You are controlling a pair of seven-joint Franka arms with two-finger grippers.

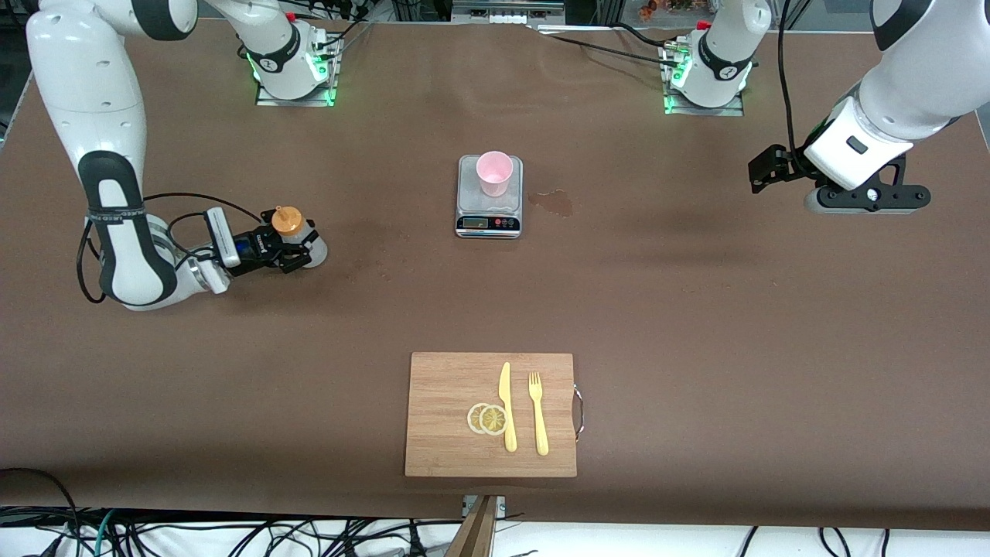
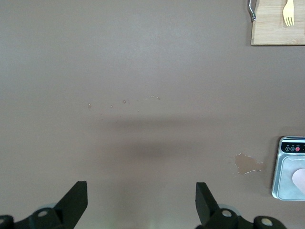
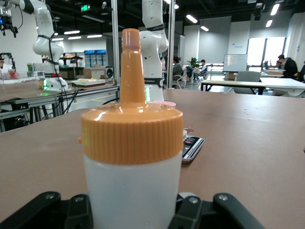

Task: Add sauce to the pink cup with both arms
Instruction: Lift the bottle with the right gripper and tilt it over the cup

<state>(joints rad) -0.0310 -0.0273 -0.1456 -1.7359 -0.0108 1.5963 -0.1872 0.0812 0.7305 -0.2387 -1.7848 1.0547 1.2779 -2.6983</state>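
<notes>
The sauce bottle [image 1: 289, 224], whitish with an orange nozzle cap, is held upright above the table toward the right arm's end. My right gripper [image 1: 298, 249] is raised off the table and shut on the bottle's body; in the right wrist view the bottle [image 3: 131, 143] fills the space between the fingers of that gripper [image 3: 133, 210]. The pink cup [image 1: 494, 172] stands on a small scale [image 1: 489, 220] mid-table; its rim shows past the bottle [image 3: 162, 103]. My left gripper [image 1: 862, 203] waits open and empty, high over bare table at the left arm's end [image 2: 141, 188].
A wet stain [image 1: 553, 203] lies on the table beside the scale, toward the left arm's end. A wooden cutting board [image 1: 441, 418] near the front edge holds lemon slices [image 1: 487, 418], a yellow knife [image 1: 506, 406] and a yellow fork [image 1: 537, 414].
</notes>
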